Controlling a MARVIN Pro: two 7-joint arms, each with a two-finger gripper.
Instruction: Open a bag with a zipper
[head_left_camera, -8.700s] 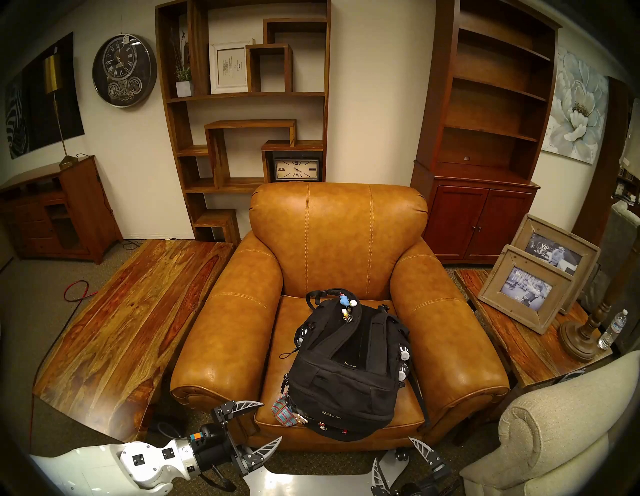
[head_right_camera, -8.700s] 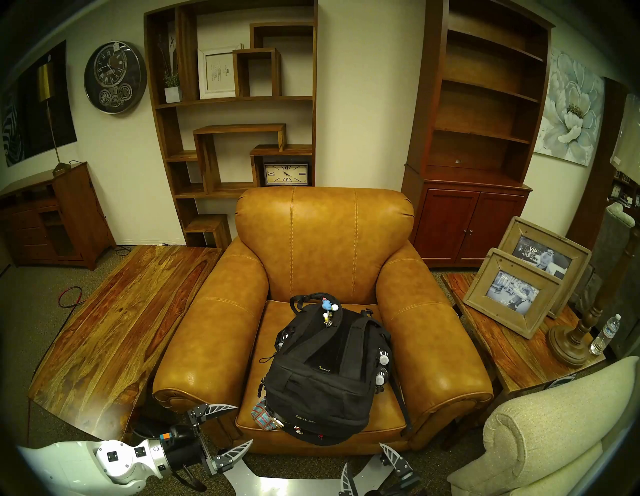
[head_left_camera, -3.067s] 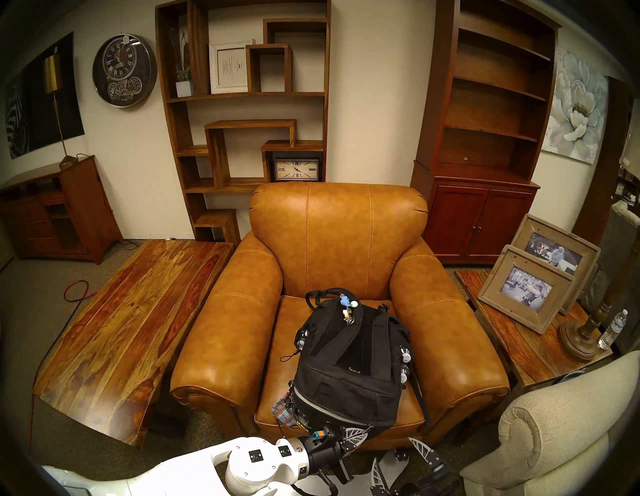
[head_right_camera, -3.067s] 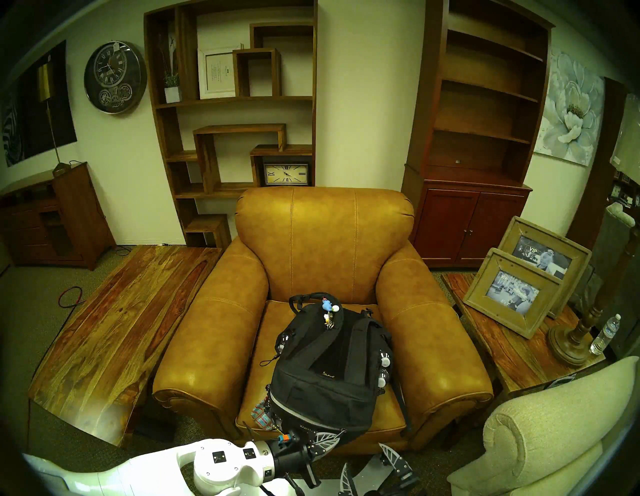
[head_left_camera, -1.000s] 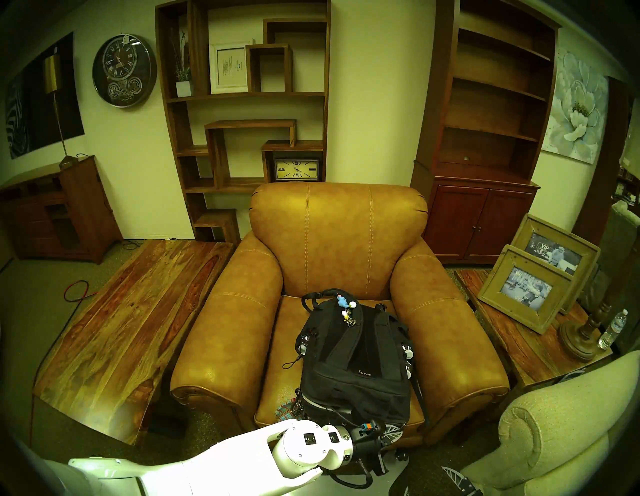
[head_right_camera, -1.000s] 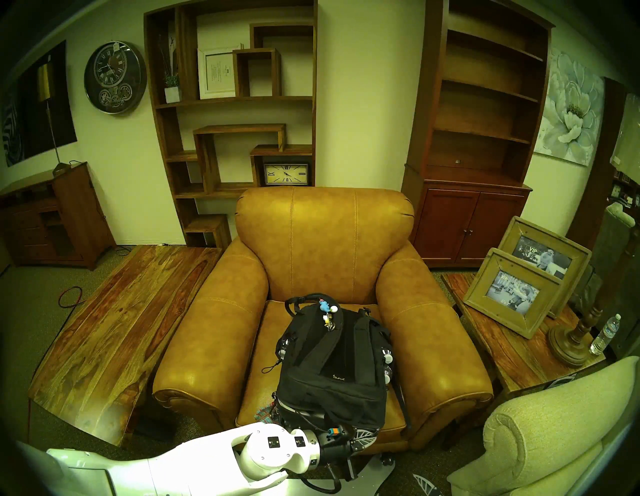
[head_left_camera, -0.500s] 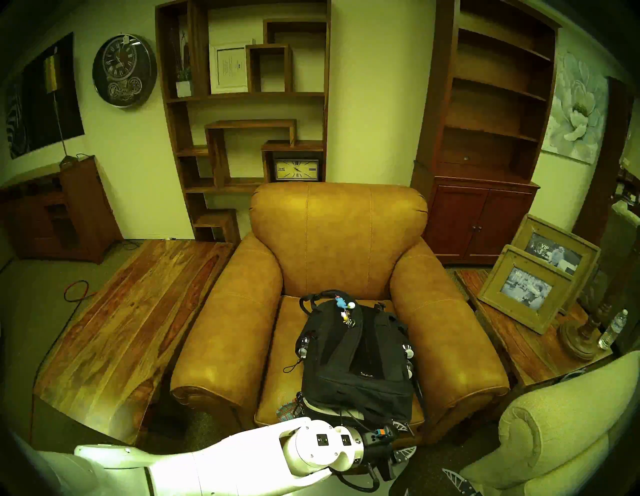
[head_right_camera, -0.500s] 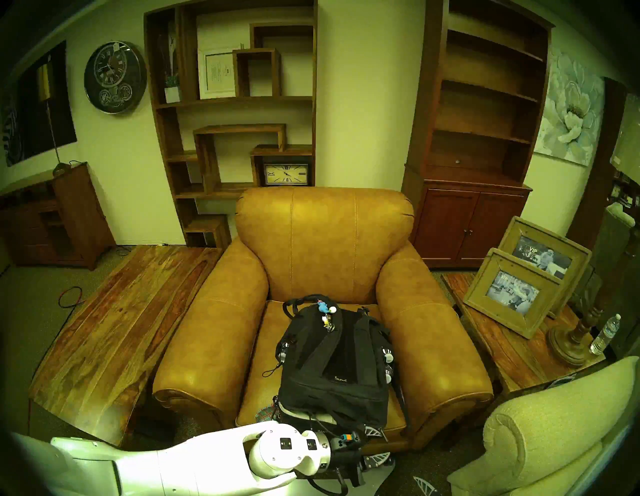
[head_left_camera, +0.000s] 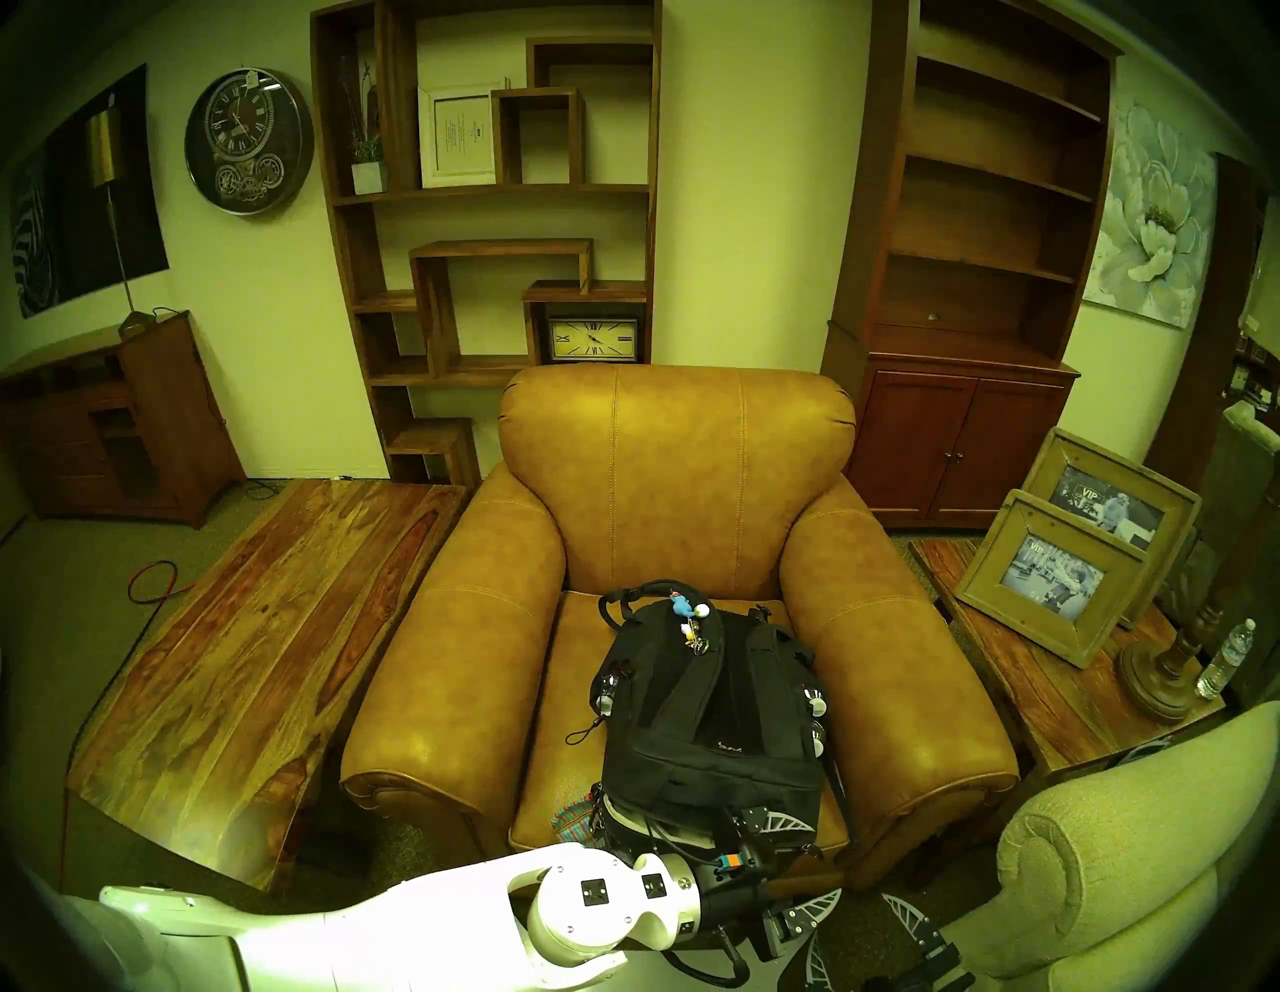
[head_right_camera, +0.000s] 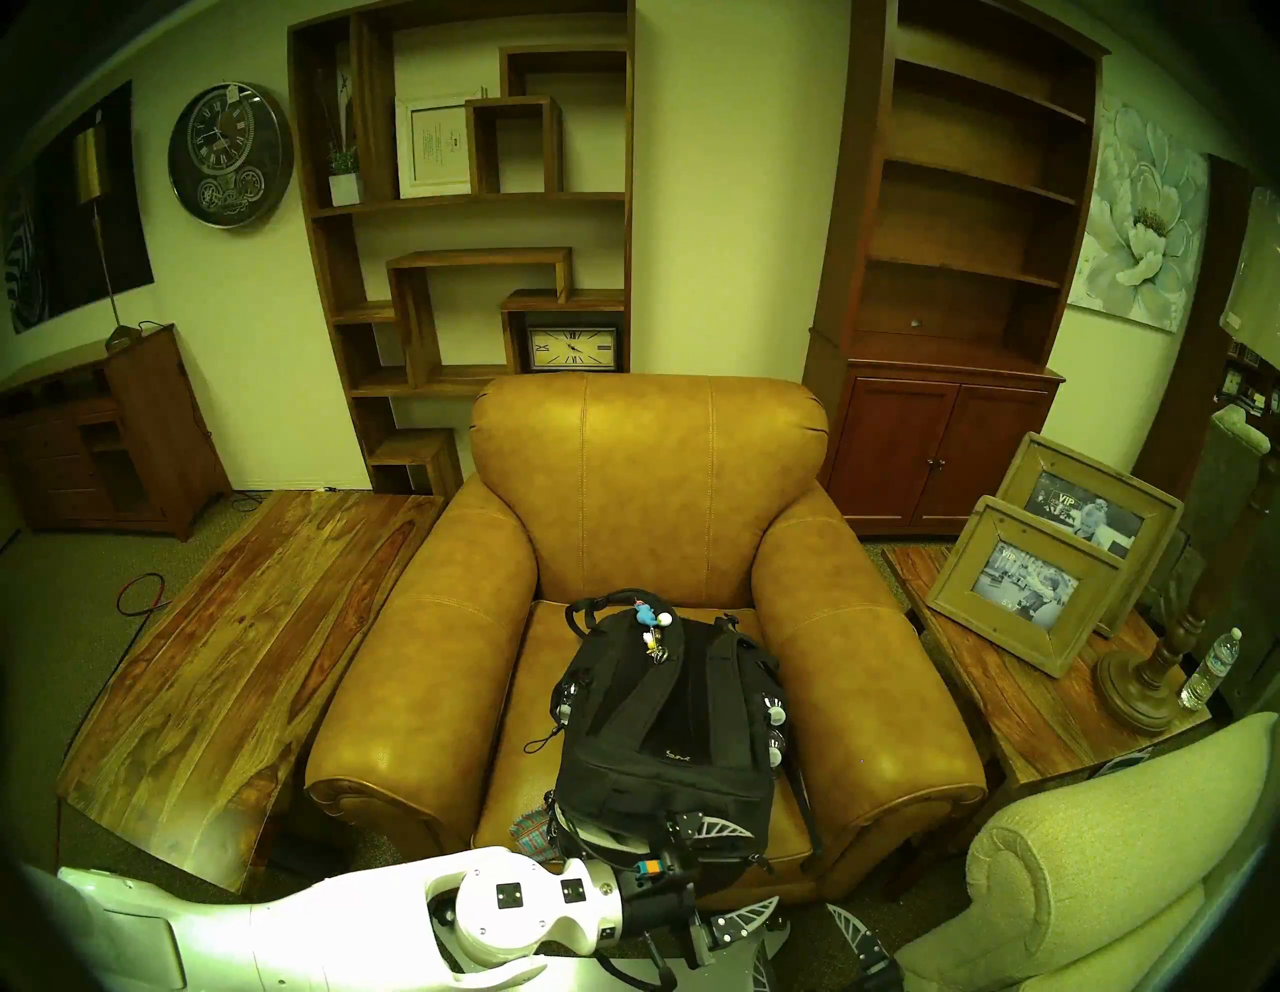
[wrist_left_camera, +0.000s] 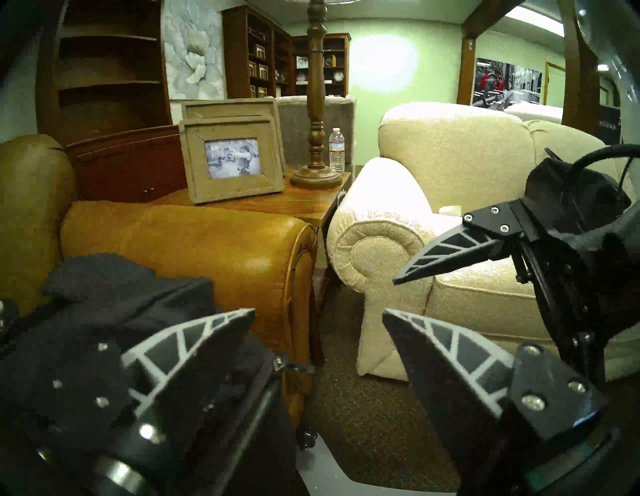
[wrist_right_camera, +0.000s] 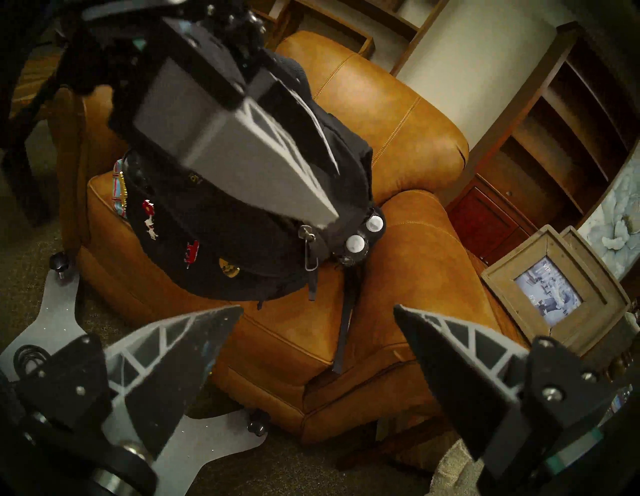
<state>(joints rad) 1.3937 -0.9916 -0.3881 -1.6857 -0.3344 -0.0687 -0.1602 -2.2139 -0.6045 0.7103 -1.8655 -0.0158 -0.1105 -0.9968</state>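
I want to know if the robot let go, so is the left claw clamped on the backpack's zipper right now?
No: in the left wrist view the left claw stands wide open with nothing between its fingers, beside the backpack.

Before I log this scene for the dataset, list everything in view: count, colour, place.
backpack: one, black, on the armchair seat, zipper partly open at the near end
plaid pouch: one, red-blue, at the backpack's near left corner
armchair: one, tan leather, centre
coffee table: one, wood, left of the armchair
picture frames: two, pale wood, on the side table at right
water bottle: one, clear, beside the lamp base
sofa: one, cream, near right
clocks: round one on the wall, rectangular one on the shelf
left pincer: open, at the backpack's near end, holding nothing
right pincer: open, low at right
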